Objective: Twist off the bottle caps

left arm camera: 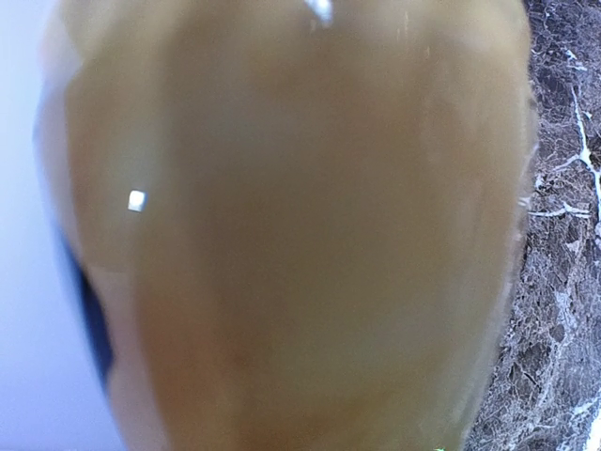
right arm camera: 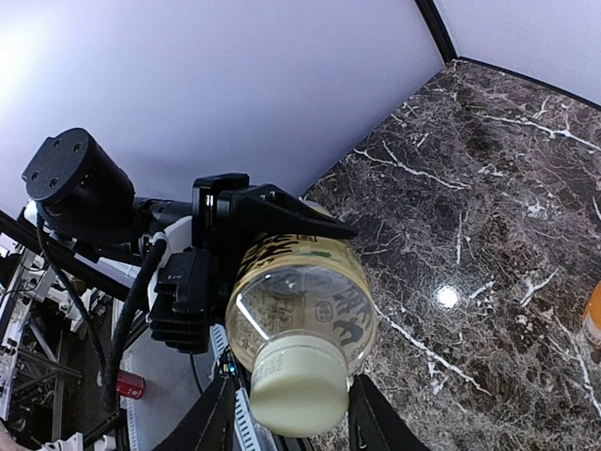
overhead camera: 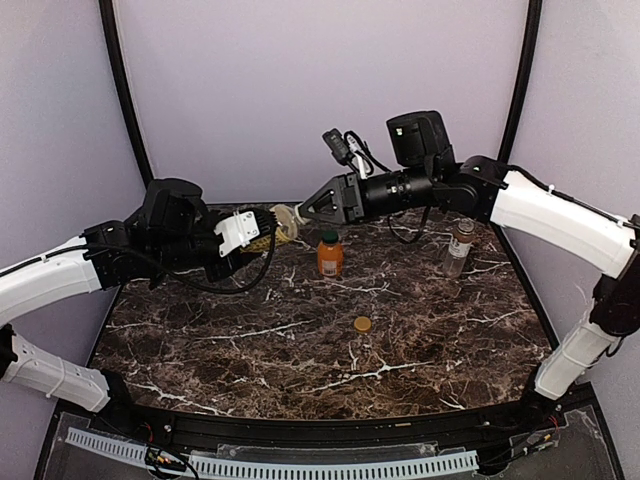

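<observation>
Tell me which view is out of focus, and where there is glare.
Left wrist: the yellow bottle fills the frame, fully out of focus, with small white highlights. Right wrist: sharp on the cream-white cap, one bright glare spot on the marble table. Top external: soft, even light, no strong glare.

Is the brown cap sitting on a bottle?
No, the brown cap lies by itself on the table.
</observation>
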